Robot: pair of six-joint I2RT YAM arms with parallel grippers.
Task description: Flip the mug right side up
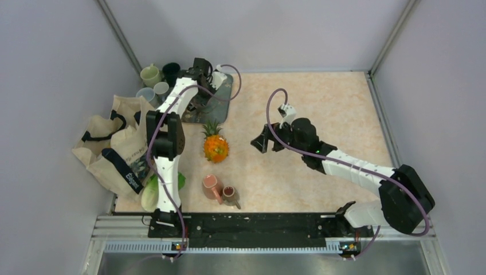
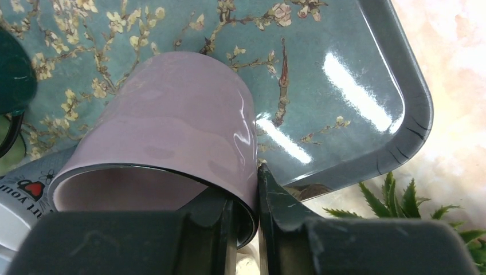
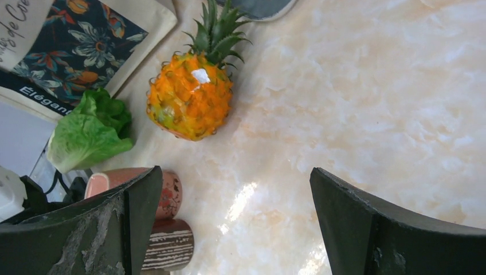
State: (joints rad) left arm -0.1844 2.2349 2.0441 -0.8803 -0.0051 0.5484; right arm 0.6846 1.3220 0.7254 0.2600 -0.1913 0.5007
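A pale lilac mug [image 2: 172, 120] hangs tilted over the blue-green floral tray [image 2: 401, 86], its mouth turned toward the left wrist camera and its base pointing at the tray. My left gripper [image 2: 247, 189] is shut on the mug's rim, with one finger inside the mouth and one outside the wall. In the top view that gripper [image 1: 202, 71] is at the back left over the tray [image 1: 220, 106], and the arm hides most of the mug. My right gripper [image 1: 259, 140] [image 3: 235, 172] stands wide open above the middle of the table, holding nothing.
A pineapple [image 1: 216, 146] [image 3: 192, 103] lies in front of the tray. A salmon mug [image 1: 212, 186] and a brown striped mug [image 1: 230, 195] are near the front edge, with lettuce [image 1: 153, 192] to their left. A tote bag [image 1: 112, 143] and several cups [image 1: 152, 74] sit at the left.
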